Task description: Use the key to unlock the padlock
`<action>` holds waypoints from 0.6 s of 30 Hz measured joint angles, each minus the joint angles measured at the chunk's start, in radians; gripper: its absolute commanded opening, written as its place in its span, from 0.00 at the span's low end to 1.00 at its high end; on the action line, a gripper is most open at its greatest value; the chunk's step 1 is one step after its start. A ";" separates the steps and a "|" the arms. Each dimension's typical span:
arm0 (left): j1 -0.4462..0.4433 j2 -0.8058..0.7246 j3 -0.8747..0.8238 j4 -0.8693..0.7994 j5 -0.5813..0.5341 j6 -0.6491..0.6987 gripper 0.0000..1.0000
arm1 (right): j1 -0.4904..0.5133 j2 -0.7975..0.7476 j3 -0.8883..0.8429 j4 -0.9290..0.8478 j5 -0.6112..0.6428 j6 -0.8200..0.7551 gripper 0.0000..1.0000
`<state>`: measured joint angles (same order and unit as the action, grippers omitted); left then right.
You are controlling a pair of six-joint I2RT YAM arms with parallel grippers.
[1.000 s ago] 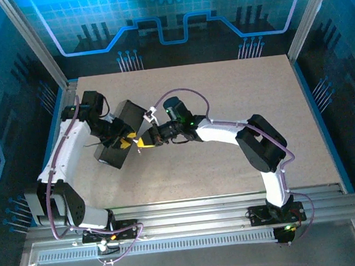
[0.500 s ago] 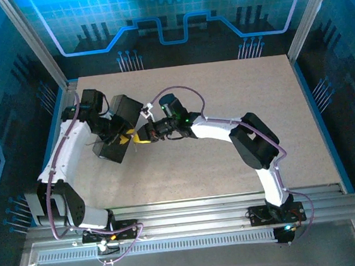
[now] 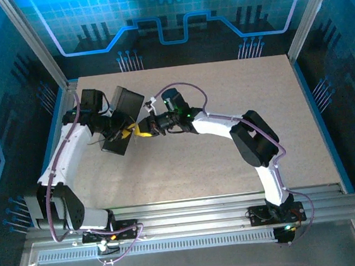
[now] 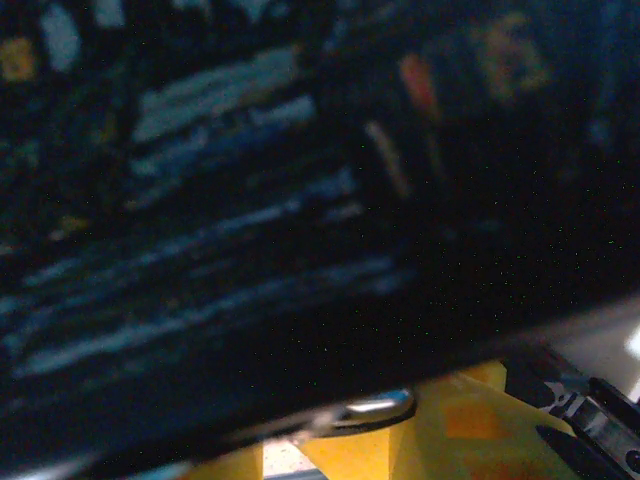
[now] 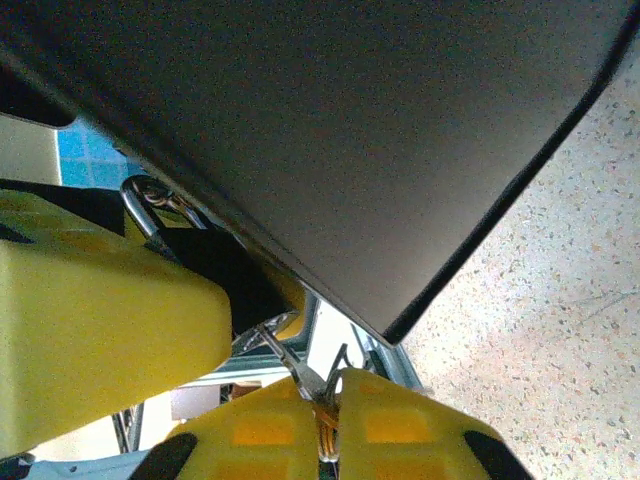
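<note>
Insertion step, I judge: right end effector (image 5: pixel 328 400) pinches key (image 5: pixel 295 372), tip close by padlock (image 5: pixel 140 208) beside box (image 3: pixel 123 104), far-left of desk (image 3: pixel 219 167). Left end effector (image 3: pixel 124 134) sits by padlock; its grip I cannot tell. Next: line tip with keyway.

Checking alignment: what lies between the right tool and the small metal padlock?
The thin greyish metal key, pinched by the right tool, pointing toward the padlock; right wrist view.

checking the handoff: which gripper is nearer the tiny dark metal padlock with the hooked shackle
Left. The left gripper clamps the padlock, a yellow finger beside its shackle; the right gripper is just short, pinching the thin grey metal key.
</note>
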<state>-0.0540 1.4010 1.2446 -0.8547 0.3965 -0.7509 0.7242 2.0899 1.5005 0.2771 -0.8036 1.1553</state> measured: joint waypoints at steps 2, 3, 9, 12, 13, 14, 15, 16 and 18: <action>0.000 -0.004 -0.001 -0.001 0.000 -0.016 0.00 | 0.000 0.000 -0.001 0.005 0.003 0.000 0.16; 0.000 -0.005 -0.002 -0.003 0.001 -0.025 0.00 | 0.000 -0.004 -0.013 0.018 0.009 -0.010 0.18; 0.008 -0.026 -0.051 -0.014 0.076 -0.087 0.00 | -0.004 -0.071 -0.171 0.154 0.044 -0.038 0.30; 0.018 -0.035 -0.072 -0.027 0.108 -0.098 0.00 | -0.018 -0.089 -0.231 0.205 0.060 -0.038 0.31; 0.020 -0.035 -0.076 -0.032 0.114 -0.102 0.00 | -0.023 -0.092 -0.243 0.216 0.068 -0.039 0.31; 0.023 -0.035 -0.078 -0.034 0.118 -0.108 0.00 | -0.030 -0.095 -0.252 0.219 0.070 -0.043 0.31; 0.026 -0.035 -0.080 -0.035 0.121 -0.111 0.00 | -0.034 -0.100 -0.260 0.222 0.072 -0.047 0.30; 0.028 -0.035 -0.080 -0.038 0.121 -0.115 0.00 | -0.041 -0.108 -0.272 0.222 0.072 -0.055 0.28; 0.032 -0.035 -0.080 -0.038 0.122 -0.116 0.00 | -0.046 -0.122 -0.286 0.228 0.075 -0.061 0.26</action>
<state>-0.0223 1.3655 1.1641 -0.8925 0.5186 -0.8665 0.6785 1.9682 1.2140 0.5049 -0.7288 1.0946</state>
